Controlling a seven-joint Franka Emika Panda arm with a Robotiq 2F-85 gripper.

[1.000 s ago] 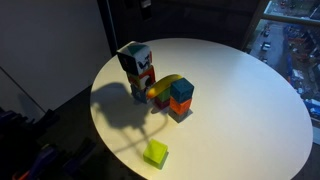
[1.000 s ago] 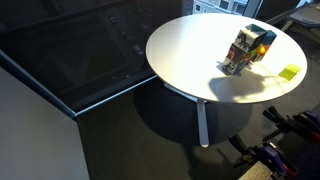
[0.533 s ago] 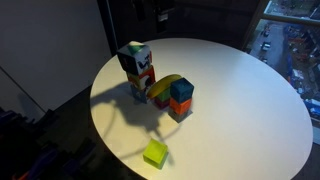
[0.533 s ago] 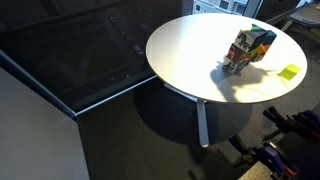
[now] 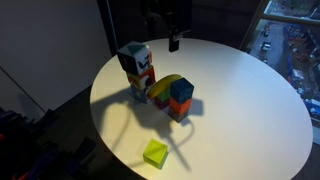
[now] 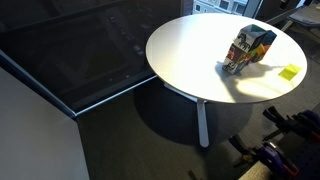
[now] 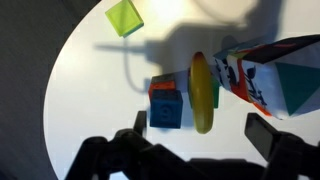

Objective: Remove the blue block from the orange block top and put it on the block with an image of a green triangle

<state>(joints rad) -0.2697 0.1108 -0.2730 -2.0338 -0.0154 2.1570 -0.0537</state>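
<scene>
A blue block (image 5: 181,91) sits on top of an orange block (image 5: 179,109) near the middle of the round white table (image 5: 250,100). In the wrist view the blue block (image 7: 166,110) lies just inside one finger, with the orange block (image 7: 163,88) under it. My gripper (image 5: 172,38) hangs open and empty high above the table's far side; in the wrist view (image 7: 200,128) its two fingers are spread wide. A lime green block (image 5: 155,153) lies alone near the front edge. I can make out a green triangle picture on the tall printed block.
A yellow curved piece (image 5: 165,85) leans beside the blue-on-orange stack. A tall printed carton-like block (image 5: 135,62) stands on other blocks behind it. The same cluster (image 6: 248,48) and green block (image 6: 290,71) show in an exterior view. Dark floor surrounds the table.
My gripper has come down into the exterior view from the top edge. Its shadow has shifted across the table towards the green block. The blocks have not moved.
</scene>
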